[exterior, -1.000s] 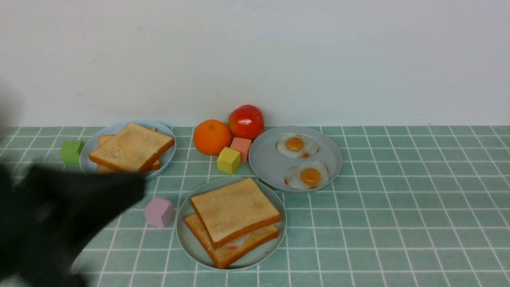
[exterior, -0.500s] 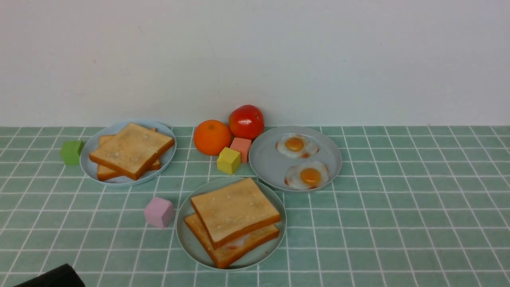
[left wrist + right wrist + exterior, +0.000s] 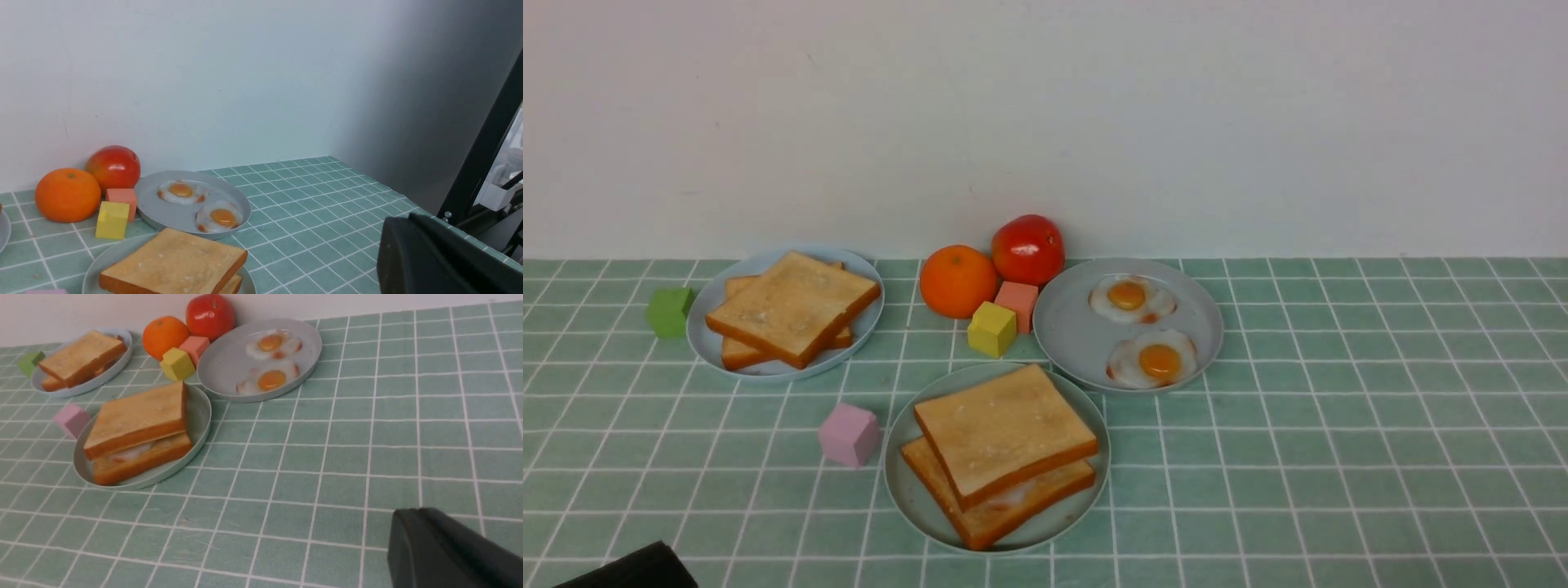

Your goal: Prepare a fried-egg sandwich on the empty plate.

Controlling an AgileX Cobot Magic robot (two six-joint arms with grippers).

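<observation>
No brand, label or writing can be read on anything in view. The left gripper (image 3: 412,253) is seen only as a dark bulk at the edge of its own wrist view and as a dark corner low on the left of the front view; its jaws are closed together and nothing is held between them. The right gripper (image 3: 425,543) likewise appears only as a dark mass at the edge of its wrist view; its jaws are closed as well, and nothing is gripped or touched.

The fried-egg sandwich of two square golden-brown toast slices with a white egg between them (image 3: 1001,453) is set on the round pale mint-green plate (image 3: 913,510), near the front middle of the green-tiled table (image 3: 1339,457). It lies well apart from both grippers, untouched.

Behind it to the right, a grey-blue plate (image 3: 1070,335) bearing two fried eggs (image 3: 1152,359) is seen; behind to the left, another grey-blue plate (image 3: 707,335) carries a pile of plain toast slices (image 3: 788,310).
</observation>
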